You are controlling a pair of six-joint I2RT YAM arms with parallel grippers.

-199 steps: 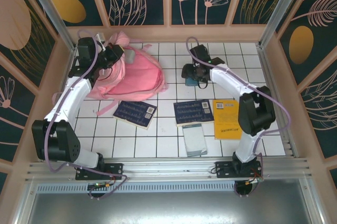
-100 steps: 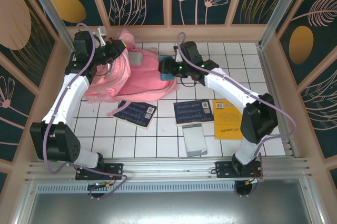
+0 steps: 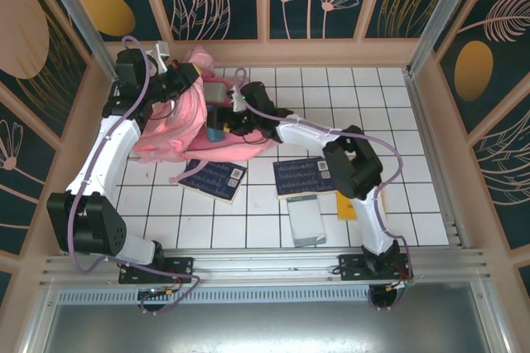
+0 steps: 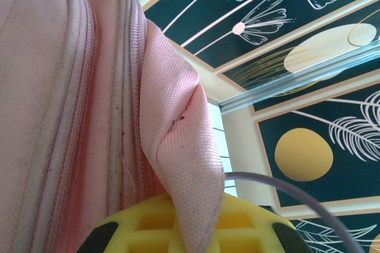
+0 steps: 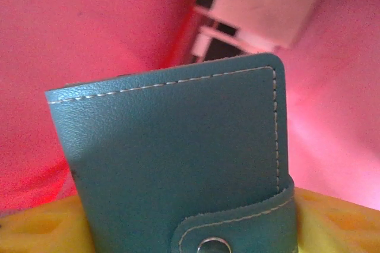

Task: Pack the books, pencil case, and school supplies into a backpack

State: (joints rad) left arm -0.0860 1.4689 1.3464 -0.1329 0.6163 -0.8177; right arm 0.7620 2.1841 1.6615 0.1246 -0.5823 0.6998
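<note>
**Teal book held at the mouth of the backpack**

The teal book (image 5: 178, 152), a small one with a stitched cover and a snap tab, stands upright between the yellow fingers (image 5: 35, 229) of the right gripper (image 5: 190, 229). The claw is closed on its lower part, quite wide because the book is wide. All around it is pink fabric. From above, the teal book (image 3: 216, 130) and the right gripper (image 3: 222, 121) are at the opening of the backpack (image 3: 170, 133), which lies at the far left of the tiled table (image 3: 248, 229).

The left gripper (image 3: 184, 79) is at the far edge of the backpack. In its wrist view the left gripper (image 4: 193, 229) is fully closed and pinches a fold of the pink fabric (image 4: 59, 87).

Near the backpack lie two navy books, one (image 3: 213, 179) just beside its near edge and one (image 3: 304, 176) to the right. Nearer is a light-blue slab (image 3: 305, 220). The yellow-orange book (image 3: 346, 205) is mostly hidden under the right arm.
</note>
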